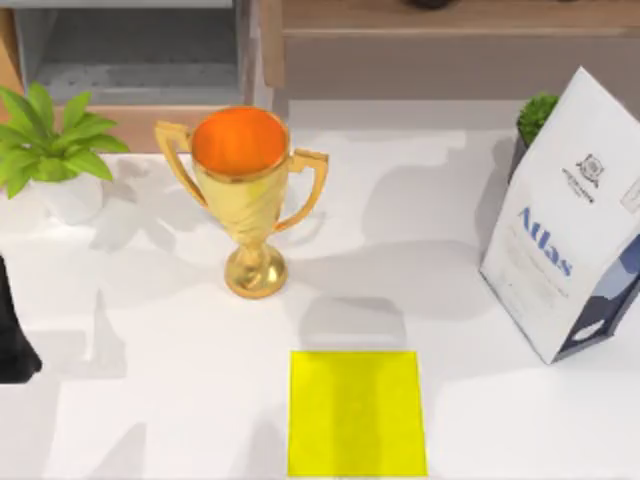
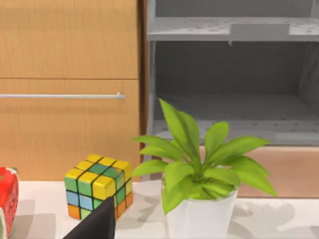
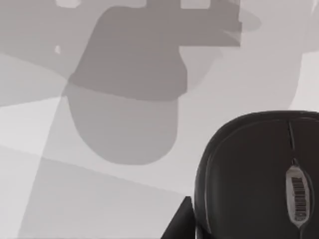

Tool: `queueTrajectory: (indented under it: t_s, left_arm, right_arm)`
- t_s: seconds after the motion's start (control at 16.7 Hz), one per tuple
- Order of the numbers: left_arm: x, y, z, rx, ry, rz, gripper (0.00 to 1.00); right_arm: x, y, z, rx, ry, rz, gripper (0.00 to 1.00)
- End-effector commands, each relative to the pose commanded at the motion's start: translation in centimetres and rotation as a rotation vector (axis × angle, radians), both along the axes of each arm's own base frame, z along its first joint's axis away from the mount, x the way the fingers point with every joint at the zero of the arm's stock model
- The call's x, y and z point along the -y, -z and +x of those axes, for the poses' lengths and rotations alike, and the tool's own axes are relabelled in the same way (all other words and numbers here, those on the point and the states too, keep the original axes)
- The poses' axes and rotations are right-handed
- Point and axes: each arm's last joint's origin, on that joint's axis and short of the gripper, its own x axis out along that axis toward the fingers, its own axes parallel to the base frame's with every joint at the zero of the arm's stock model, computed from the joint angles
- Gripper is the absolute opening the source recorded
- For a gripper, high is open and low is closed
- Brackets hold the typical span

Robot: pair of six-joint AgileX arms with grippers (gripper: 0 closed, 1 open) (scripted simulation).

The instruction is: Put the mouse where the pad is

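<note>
- Right gripper: a dark fingertip [image 3: 180,221] sits against the black mouse [image 3: 259,174], which is held up above the white table [image 3: 99,199].
- Pad [image 1: 357,413]: bare, near the gold trophy [image 1: 245,195].
- Left arm [image 1: 12,340]: parked at the table's left edge.

We count one yellow pad [image 1: 357,413] on the white table [image 1: 150,400], one gold trophy [image 1: 243,195], one white bag marked Atlas [image 1: 565,220] and two potted plants: one [image 1: 45,140] at the table's left, one [image 1: 536,115] behind the bag. From our left wrist we count one colour cube [image 2: 99,185], one red thing [image 2: 7,199] beside it that we cannot name, and one shelf unit [image 2: 229,74]. Close under our right wrist is one black mouse [image 3: 259,174].
</note>
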Motion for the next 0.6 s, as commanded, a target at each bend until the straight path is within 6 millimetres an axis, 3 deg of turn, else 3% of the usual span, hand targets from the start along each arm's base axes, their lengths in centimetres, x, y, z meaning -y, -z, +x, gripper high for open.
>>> queueTrajectory:
  t_s: [0.18,0.48,0.6]
  left_arm:
    - [0.0,0.0,0.0,0.000,0.000,0.000,1.00]
    - [0.0,0.0,0.0,0.000,0.000,0.000,1.00]
    - [0.0,0.0,0.0,0.000,0.000,0.000,1.00]
  right_arm:
    - [0.0,-2.3,-0.3,0.015,0.002,-0.002,0.00]
    - [-0.1,-2.1,-0.2,0.014,0.002,-0.001,0.00]
    - [-0.7,-3.8,0.0,0.079,0.005,-0.007,0.00]
